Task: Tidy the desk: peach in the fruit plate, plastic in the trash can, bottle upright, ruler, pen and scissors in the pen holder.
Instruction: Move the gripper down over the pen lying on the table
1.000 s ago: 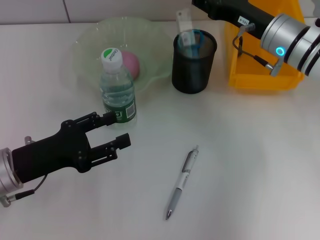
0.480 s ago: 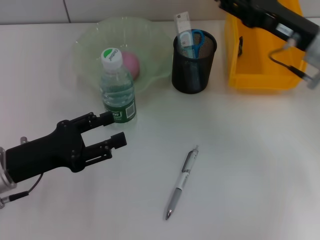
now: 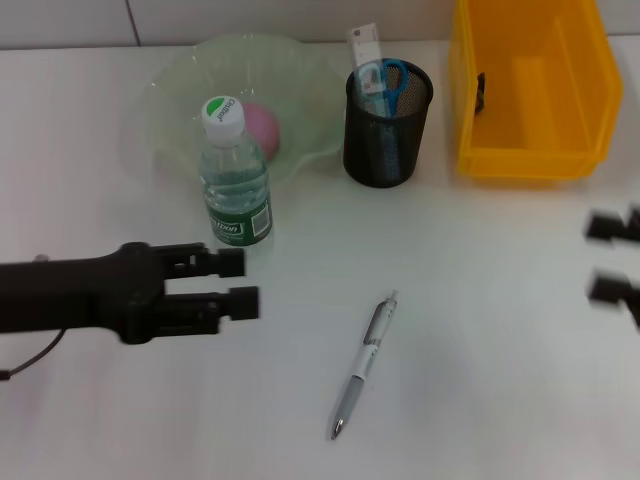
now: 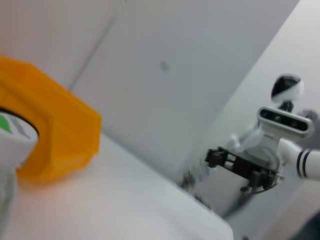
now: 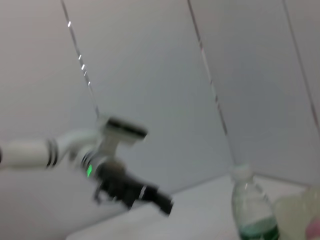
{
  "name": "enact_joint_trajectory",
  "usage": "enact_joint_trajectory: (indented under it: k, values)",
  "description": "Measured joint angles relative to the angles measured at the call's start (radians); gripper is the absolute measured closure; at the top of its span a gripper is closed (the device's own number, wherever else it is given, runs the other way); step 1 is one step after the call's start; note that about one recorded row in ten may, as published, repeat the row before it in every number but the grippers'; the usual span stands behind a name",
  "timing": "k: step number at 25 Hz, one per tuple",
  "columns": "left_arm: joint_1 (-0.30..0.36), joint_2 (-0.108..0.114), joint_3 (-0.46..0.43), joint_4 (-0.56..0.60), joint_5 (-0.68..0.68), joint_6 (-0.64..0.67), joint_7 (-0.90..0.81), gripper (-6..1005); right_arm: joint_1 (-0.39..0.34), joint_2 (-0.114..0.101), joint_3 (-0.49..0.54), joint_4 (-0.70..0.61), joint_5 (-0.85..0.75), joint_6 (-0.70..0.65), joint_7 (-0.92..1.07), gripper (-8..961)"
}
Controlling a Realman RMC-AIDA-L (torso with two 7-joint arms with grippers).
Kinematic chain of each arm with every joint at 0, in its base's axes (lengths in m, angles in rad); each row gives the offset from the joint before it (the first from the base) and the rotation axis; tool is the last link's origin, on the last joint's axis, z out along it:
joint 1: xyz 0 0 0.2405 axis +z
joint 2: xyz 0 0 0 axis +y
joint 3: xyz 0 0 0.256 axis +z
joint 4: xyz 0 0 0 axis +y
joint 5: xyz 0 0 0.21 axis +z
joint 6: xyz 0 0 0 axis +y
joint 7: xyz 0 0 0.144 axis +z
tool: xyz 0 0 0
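Observation:
A silver pen (image 3: 364, 362) lies on the white table in front of the middle. The black mesh pen holder (image 3: 387, 130) holds a ruler (image 3: 366, 45) and blue scissors (image 3: 392, 75). A pink peach (image 3: 262, 127) lies in the pale green fruit plate (image 3: 180, 80). The bottle (image 3: 236, 180) stands upright in front of the plate; it also shows in the right wrist view (image 5: 252, 212). My left gripper (image 3: 240, 282) is open and empty, just in front of the bottle. My right gripper (image 3: 612, 258) is at the right edge, blurred, fingers apart, empty.
The yellow trash can (image 3: 530, 90) stands at the back right with a small dark thing (image 3: 481, 90) at its inner left wall. It also shows in the left wrist view (image 4: 50, 135).
My right arm has swung from above the trash can at the back down to the right edge of the table. My left gripper has levelled out and stayed in front of the bottle.

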Motion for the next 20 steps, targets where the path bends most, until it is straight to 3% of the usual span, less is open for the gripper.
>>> enact_joint_trajectory:
  k: [1, 2, 5, 8, 10, 12, 14, 17, 18, 20]
  values:
    - [0.0, 0.0, 0.0, 0.0, 0.0, 0.0, 0.0, 332, 0.0, 0.0, 0.0, 0.0, 0.0, 0.0, 0.0, 303]
    - [-0.009, 0.001, 0.034, 0.034, -0.002, -0.012, -0.051, 332, -0.015, -0.001, 0.086, -0.006, -0.113, -0.051, -0.036, 303]
    - [-0.102, 0.006, 0.183, 0.14, 0.005, -0.043, -0.263, 332, -0.034, 0.001, 0.155, -0.007, -0.222, -0.072, -0.082, 303]
    - [-0.142, 0.006, 0.217, 0.155, 0.015, -0.049, -0.314, 333, -0.045, 0.005, 0.163, -0.006, -0.264, -0.067, -0.104, 304]
    - [-0.278, -0.001, 0.349, 0.179, 0.124, -0.139, -0.505, 333, -0.053, 0.008, 0.165, -0.002, -0.305, -0.045, -0.121, 304]
    - [-0.278, -0.001, 0.349, 0.179, 0.124, -0.139, -0.505, 334, -0.059, 0.009, 0.166, -0.001, -0.319, -0.026, -0.123, 304]
    - [-0.354, -0.005, 0.456, 0.188, 0.195, -0.226, -0.626, 334, -0.061, 0.01, 0.169, -0.001, -0.323, -0.019, -0.123, 303]
    - [-0.394, -0.007, 0.57, 0.222, 0.256, -0.316, -0.724, 334, -0.067, 0.01, 0.229, -0.005, -0.365, -0.009, -0.123, 304]
    - [-0.394, -0.007, 0.57, 0.222, 0.256, -0.316, -0.724, 335, -0.067, 0.01, 0.229, -0.005, -0.365, -0.009, -0.123, 305]
    - [-0.415, -0.007, 0.683, 0.268, 0.332, -0.395, -0.822, 335, -0.073, 0.007, 0.3, -0.008, -0.383, -0.009, -0.124, 306]
